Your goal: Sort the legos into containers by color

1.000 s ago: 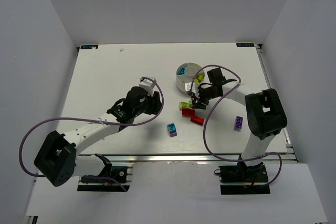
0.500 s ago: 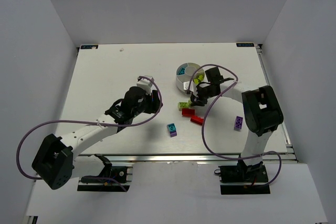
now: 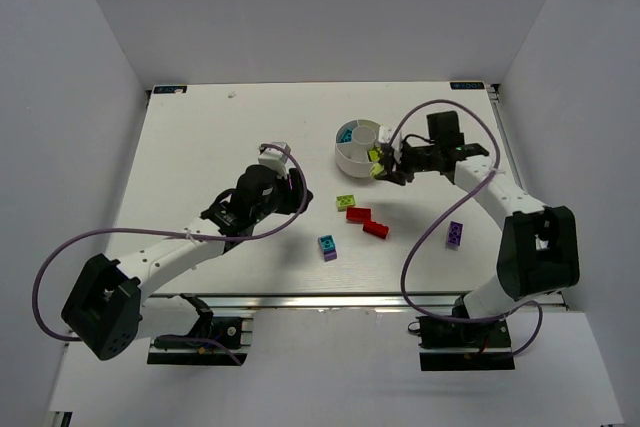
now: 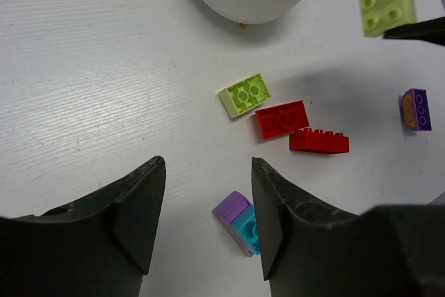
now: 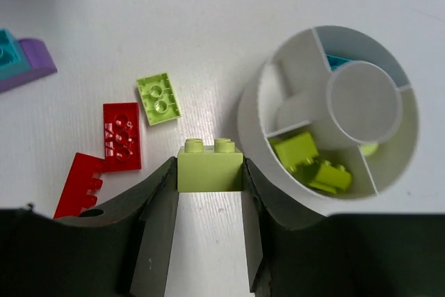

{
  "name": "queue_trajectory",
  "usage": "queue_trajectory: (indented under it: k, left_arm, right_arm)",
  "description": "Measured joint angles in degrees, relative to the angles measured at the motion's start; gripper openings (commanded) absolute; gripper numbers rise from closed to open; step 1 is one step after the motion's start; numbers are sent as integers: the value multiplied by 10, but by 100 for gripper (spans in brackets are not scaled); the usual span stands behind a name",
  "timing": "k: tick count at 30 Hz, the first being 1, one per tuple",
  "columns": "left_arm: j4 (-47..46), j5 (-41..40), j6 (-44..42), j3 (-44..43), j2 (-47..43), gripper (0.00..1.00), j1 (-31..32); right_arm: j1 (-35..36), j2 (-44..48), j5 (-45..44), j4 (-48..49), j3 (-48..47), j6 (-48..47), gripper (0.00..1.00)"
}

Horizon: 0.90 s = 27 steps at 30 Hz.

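My right gripper (image 5: 210, 172) is shut on a lime green lego (image 5: 210, 166) and holds it above the table just beside the round white dish (image 5: 254, 109); it also shows in the top view (image 3: 378, 163). One dish wedge holds lime legos (image 5: 309, 161), another a cyan one (image 5: 337, 62). On the table lie a flat lime lego (image 3: 346, 202), two red legos (image 3: 358, 214) (image 3: 377, 229), a cyan-and-purple lego (image 3: 327, 246) and a purple lego (image 3: 454, 235). My left gripper (image 4: 208, 227) is open above the table, the cyan-and-purple lego (image 4: 242, 219) by its right finger.
The dish (image 3: 345, 154) stands at the back middle-right of the white table. White walls enclose the table on three sides. The purple cable of the right arm (image 3: 425, 247) loops over the table's right part.
My right gripper has lifted the lime lego away from the red legos and swung right and back, to the dish's rim. The left arm has barely moved.
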<state>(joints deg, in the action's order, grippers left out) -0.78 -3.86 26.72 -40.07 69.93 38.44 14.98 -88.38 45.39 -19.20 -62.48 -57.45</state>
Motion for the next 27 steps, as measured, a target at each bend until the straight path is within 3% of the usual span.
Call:
queue_trajectory:
  k: [10, 16, 27]
  left_arm:
    - [-10, 9, 14, -1, 25, 62, 0]
    - [-10, 13, 21, -1, 27, 63, 0]
    - [-10, 13, 36, -1, 12, 63, 0]
  right_arm:
    - [-76, -24, 25, 89, -52, 261, 4]
    - [-80, -103, 9, 143, -122, 417, 12]
    - [-86, -228, -18, 155, -220, 523, 15]
